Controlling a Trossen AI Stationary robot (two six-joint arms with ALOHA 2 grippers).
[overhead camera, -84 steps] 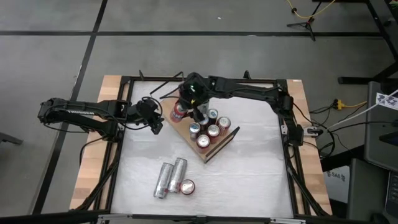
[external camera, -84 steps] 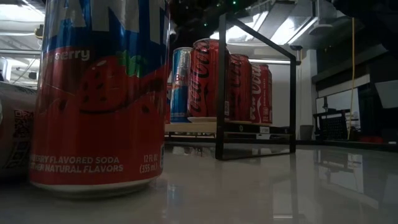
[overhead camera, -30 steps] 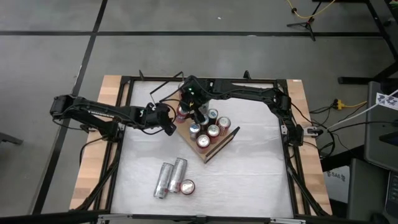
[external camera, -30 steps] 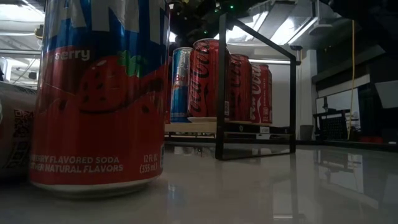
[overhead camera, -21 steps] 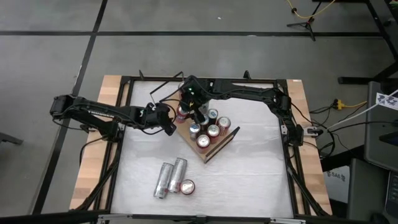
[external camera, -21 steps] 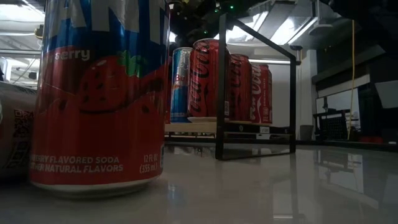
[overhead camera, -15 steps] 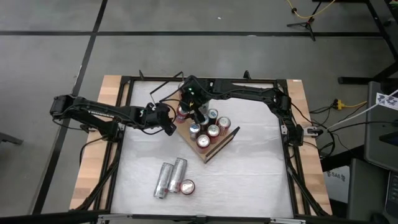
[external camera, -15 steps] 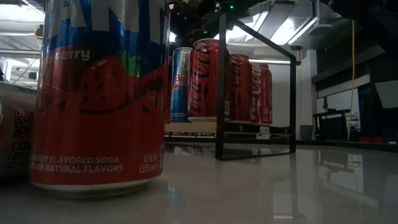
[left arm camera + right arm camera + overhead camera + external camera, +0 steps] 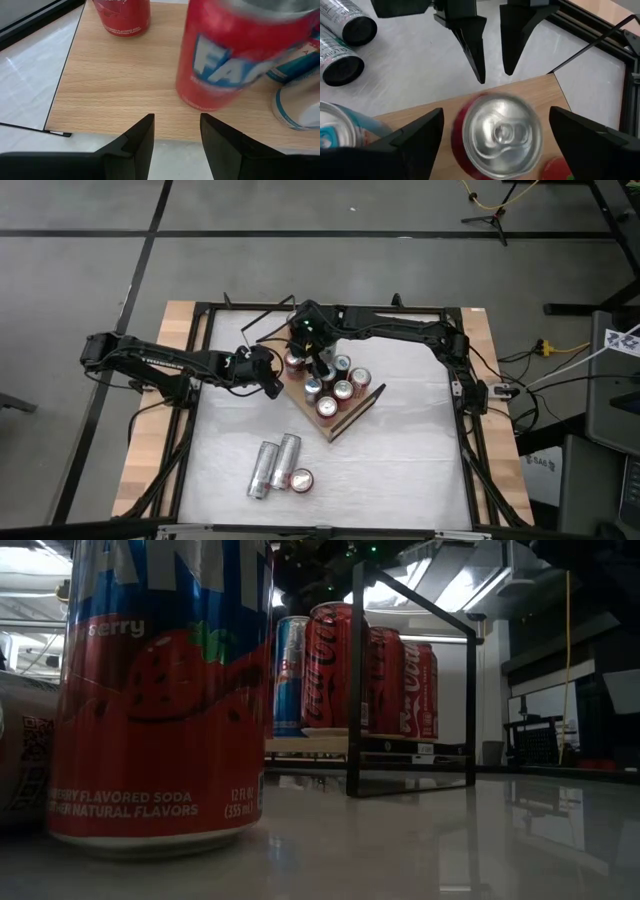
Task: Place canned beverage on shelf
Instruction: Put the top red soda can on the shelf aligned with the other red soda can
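Now the right pincer [image 9: 495,145] straddles a red can [image 9: 497,135] on the shelf [image 9: 120,85].

- Shelf [image 9: 120,85]: pale wood, matt, fine grain.
- Red can [image 9: 497,135]: shiny metal top.
- Tabletop [image 9: 450,840]: white, glossy, probably laminate.

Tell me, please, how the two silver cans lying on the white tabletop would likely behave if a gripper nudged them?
The silver cans lie on their sides, so a sideways nudge would probably roll them. The tabletop looks glossy, so they may also slide. Touching side by side, one would likely push the other.
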